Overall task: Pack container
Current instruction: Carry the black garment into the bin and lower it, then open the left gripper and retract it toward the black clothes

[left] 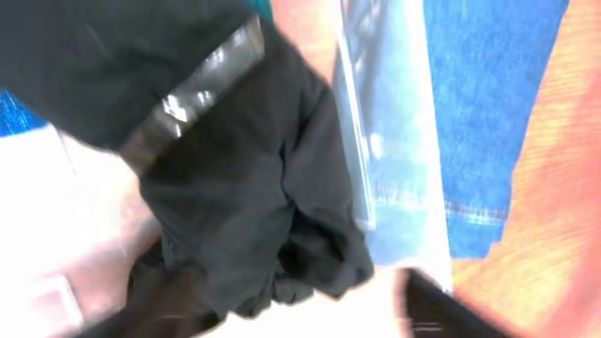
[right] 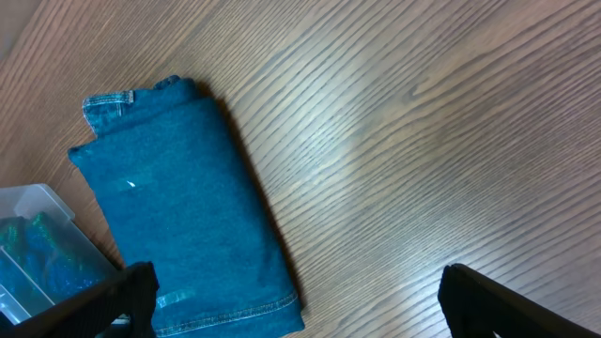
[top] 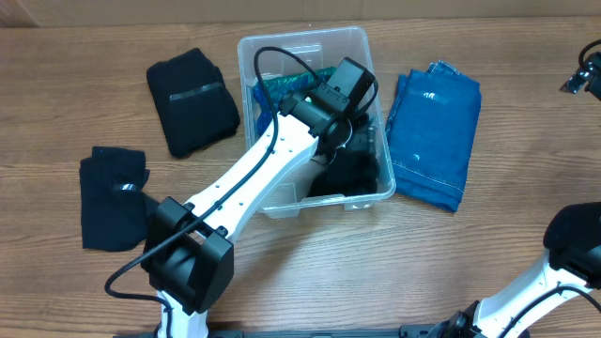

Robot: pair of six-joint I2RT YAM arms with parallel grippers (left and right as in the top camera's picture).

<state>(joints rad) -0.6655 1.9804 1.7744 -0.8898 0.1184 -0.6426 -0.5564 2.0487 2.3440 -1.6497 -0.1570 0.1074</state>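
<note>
The clear container (top: 252,56) stands mid-table and holds a green-blue patterned garment (top: 282,89) and a crumpled black garment (top: 352,174). My left gripper (top: 355,141) reaches down into the container's right half over the black cloth. In the left wrist view the black garment (left: 235,169), with a shiny strip, fills the frame beside the container's clear wall (left: 394,141). The left gripper (left: 300,314) has its fingers (left: 160,300) apart, with the cloth lying against the left one and not clamped. My right gripper (right: 300,310) hangs open high over the bare table right of the folded jeans (right: 178,216), empty.
Folded blue jeans (top: 434,136) lie right of the container. Two folded black garments lie to its left, one at the back (top: 192,101) and one nearer (top: 113,197). The container's corner (right: 28,211) shows in the right wrist view.
</note>
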